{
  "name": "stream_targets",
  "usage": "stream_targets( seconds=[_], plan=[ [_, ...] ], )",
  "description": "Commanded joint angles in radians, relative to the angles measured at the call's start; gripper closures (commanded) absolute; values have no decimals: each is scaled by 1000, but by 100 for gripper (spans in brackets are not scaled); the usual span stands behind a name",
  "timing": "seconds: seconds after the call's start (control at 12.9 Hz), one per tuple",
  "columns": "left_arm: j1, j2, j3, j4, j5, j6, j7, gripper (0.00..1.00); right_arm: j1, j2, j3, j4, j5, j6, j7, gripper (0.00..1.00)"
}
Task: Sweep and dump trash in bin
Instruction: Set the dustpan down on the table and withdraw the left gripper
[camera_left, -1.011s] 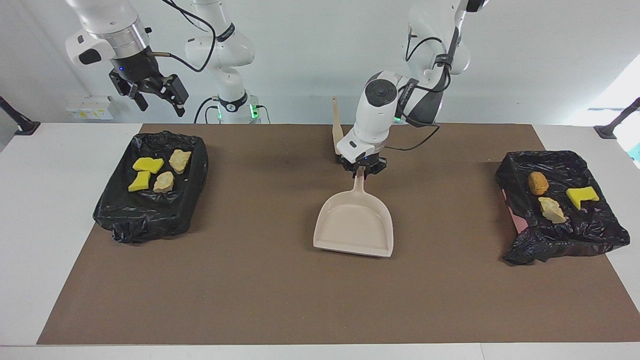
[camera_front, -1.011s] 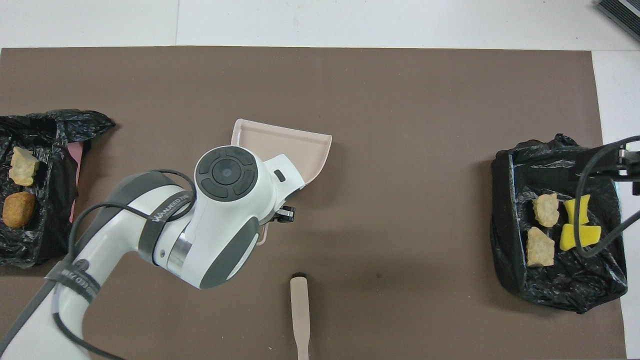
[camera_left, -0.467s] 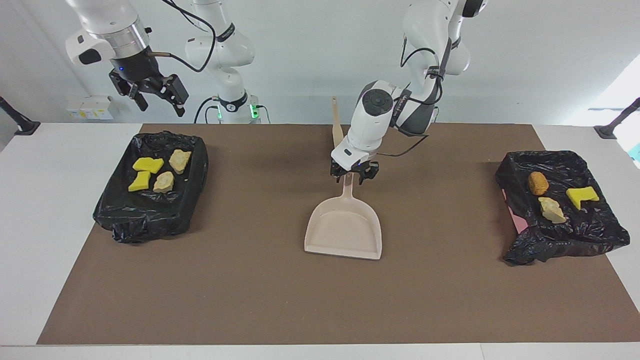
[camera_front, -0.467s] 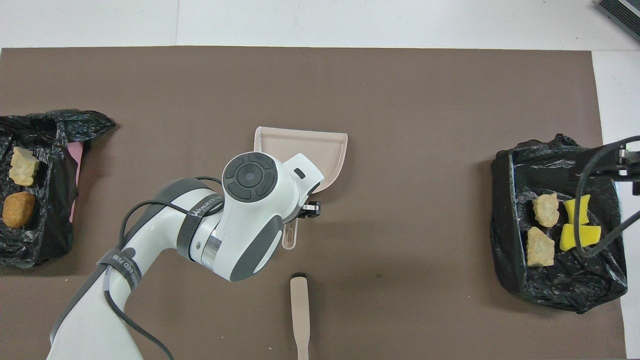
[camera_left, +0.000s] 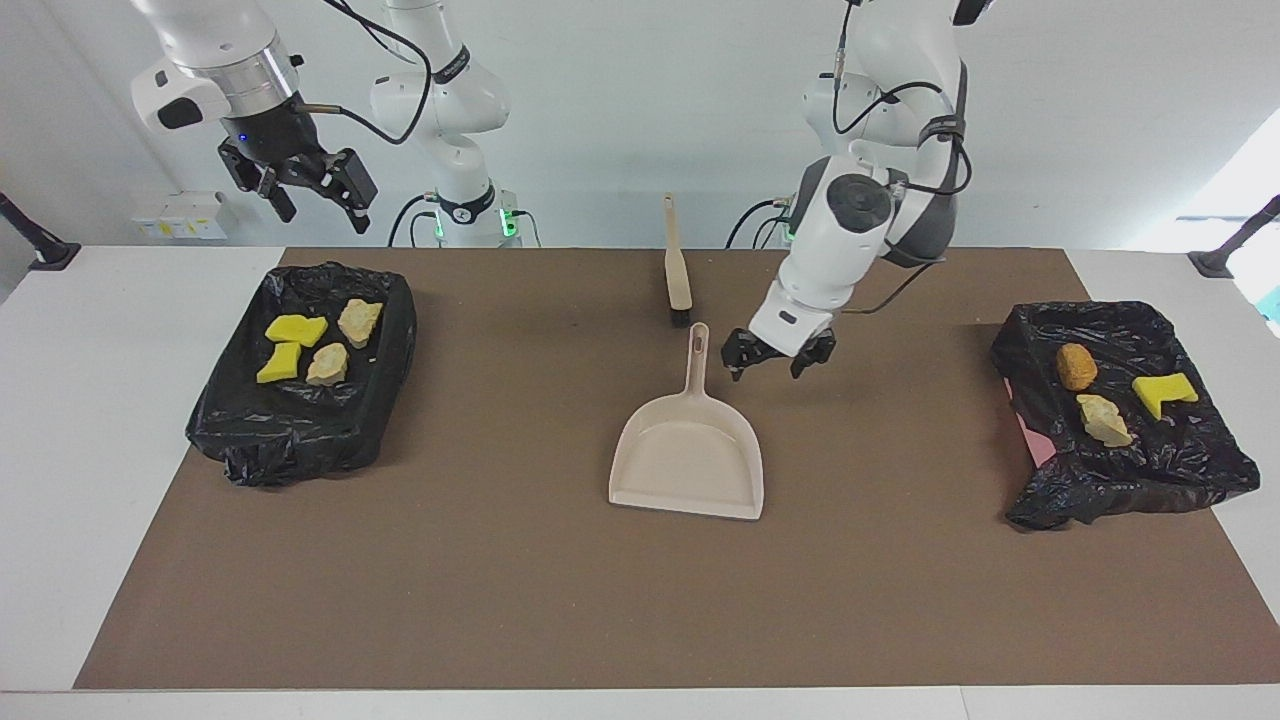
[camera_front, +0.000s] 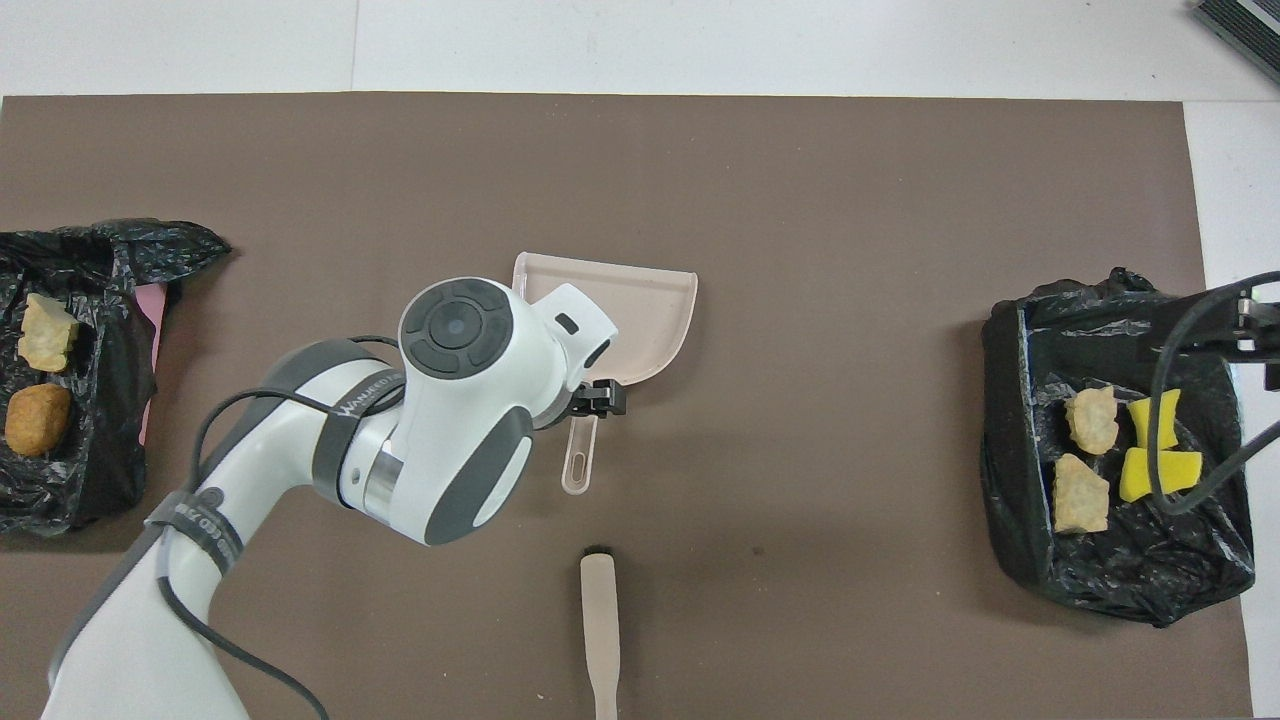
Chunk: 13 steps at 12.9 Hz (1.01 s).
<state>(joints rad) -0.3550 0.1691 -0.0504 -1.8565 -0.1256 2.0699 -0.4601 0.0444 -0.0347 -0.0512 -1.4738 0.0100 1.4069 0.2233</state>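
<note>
1. Two bins lined with black bags are set on the brown mat (camera_left: 520, 600), one at each arm's end of the table.
2. Four pieces of trash (camera_left: 312, 347) are seen in the bin at the right arm's end (camera_left: 300, 440): two yellow scraps and two tan lumps.
3. Three pieces (camera_left: 1105, 398) are seen in the bin at the left arm's end (camera_left: 1180, 470): an orange lump, a tan lump and a yellow scrap.
4. The beige dustpan (camera_left: 688, 455) is laid flat on the mat between the bins, its handle pointed toward the robots.
5. The brush (camera_left: 677, 265) is laid nearer to the robots than the dustpan.
6. The left gripper (camera_left: 778, 362) is moving up and away over the mat just beside the dustpan handle, jaws spread, nothing gripped.
7. The right gripper (camera_left: 310, 195) is held high above its bin, waiting, jaws spread and empty.
</note>
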Motion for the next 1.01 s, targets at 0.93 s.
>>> stream_targets(
  seconds=[0.93],
  plan=[
    [376, -146, -8, 109, 156, -194, 587, 0, -14, -11, 7, -6, -2, -8, -16, 0]
  ],
)
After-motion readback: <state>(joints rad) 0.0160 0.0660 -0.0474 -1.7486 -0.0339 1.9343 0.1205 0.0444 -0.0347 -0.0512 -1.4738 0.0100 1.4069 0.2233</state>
